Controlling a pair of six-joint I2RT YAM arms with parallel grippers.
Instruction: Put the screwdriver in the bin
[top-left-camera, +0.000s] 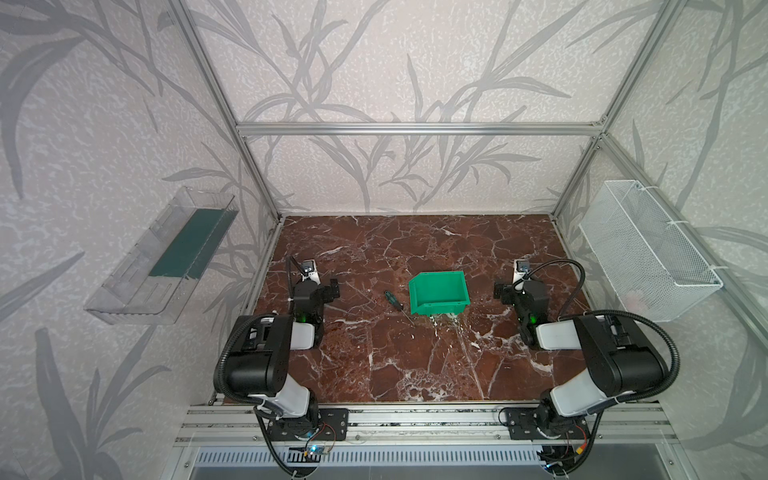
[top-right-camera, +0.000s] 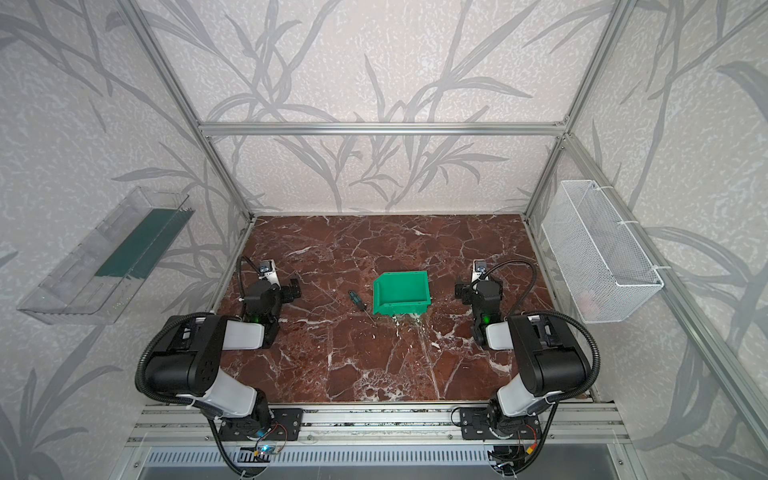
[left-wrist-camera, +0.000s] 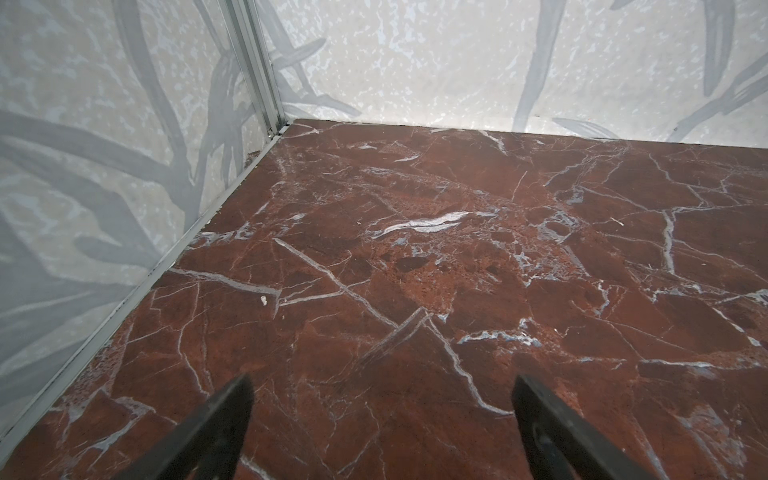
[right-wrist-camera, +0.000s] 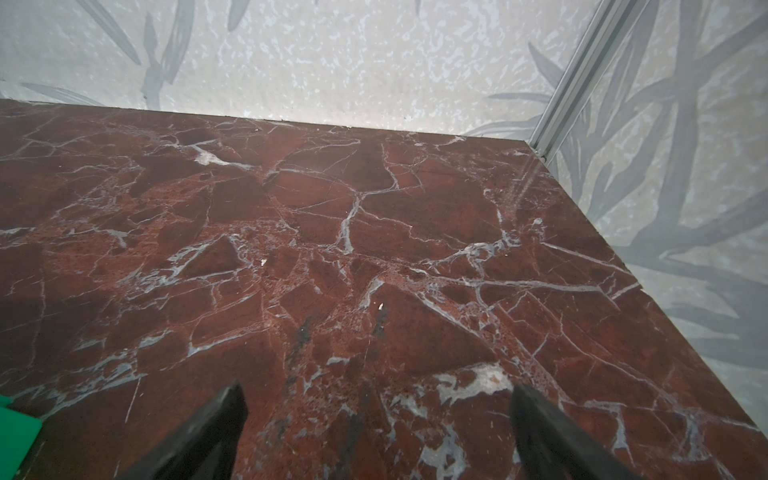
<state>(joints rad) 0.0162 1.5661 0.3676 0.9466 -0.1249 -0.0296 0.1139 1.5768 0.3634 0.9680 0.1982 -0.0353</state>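
The screwdriver (top-left-camera: 394, 300) lies flat on the red marble table (top-left-camera: 415, 365), just beside the green bin (top-left-camera: 438, 292) at the bin's nine o'clock in both top views, handle toward twelve and thin shaft running toward five; its tip seems to end close to the bin's near corner, though the shaft is faint there. The bin stands upright near the table's middle, nothing visible inside. The left gripper (left-wrist-camera: 380, 390) hovers at the table's nine o'clock, jaws spread wide and empty. The right gripper (right-wrist-camera: 376, 397), at three o'clock, likewise stands wide open and empty, with a corner of the bin at the edge of its wrist view.
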